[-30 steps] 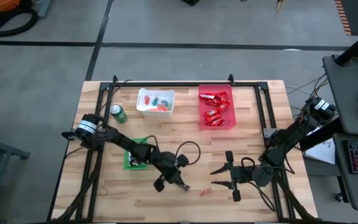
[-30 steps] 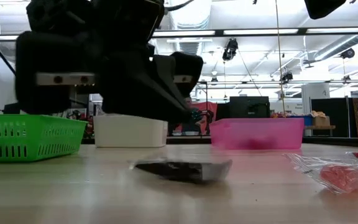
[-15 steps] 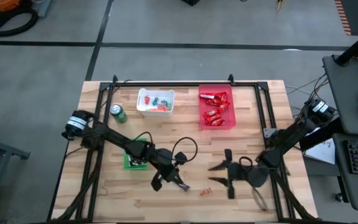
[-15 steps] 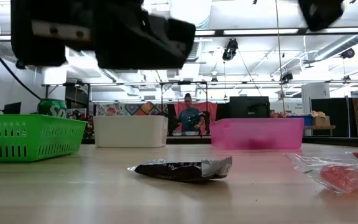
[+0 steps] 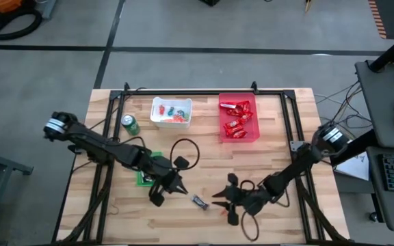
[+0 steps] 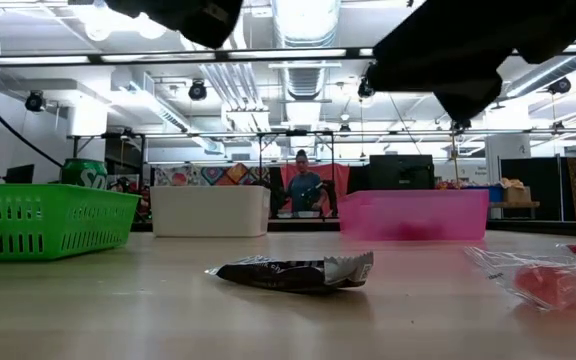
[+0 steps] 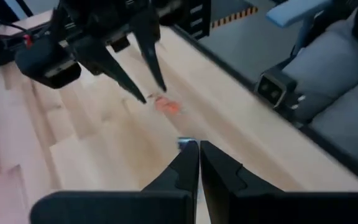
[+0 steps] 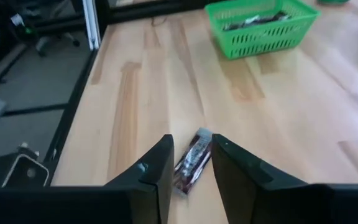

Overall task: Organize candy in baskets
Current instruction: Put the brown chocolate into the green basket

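Bright, even light comes from ceiling strips [image 6: 298,52] visible in the low view; shadows on the table [image 5: 272,147] are soft and faint. The left wrist view is motion-blurred; in the low view both arms' near parts show as dark, unfocused shapes

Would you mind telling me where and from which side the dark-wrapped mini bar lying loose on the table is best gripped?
Grip the dark-wrapped mini bar across its narrow middle, from straight above. It lies flat and long on the wood, so only its two long edges offer purchase; the right gripper is not yet around them.
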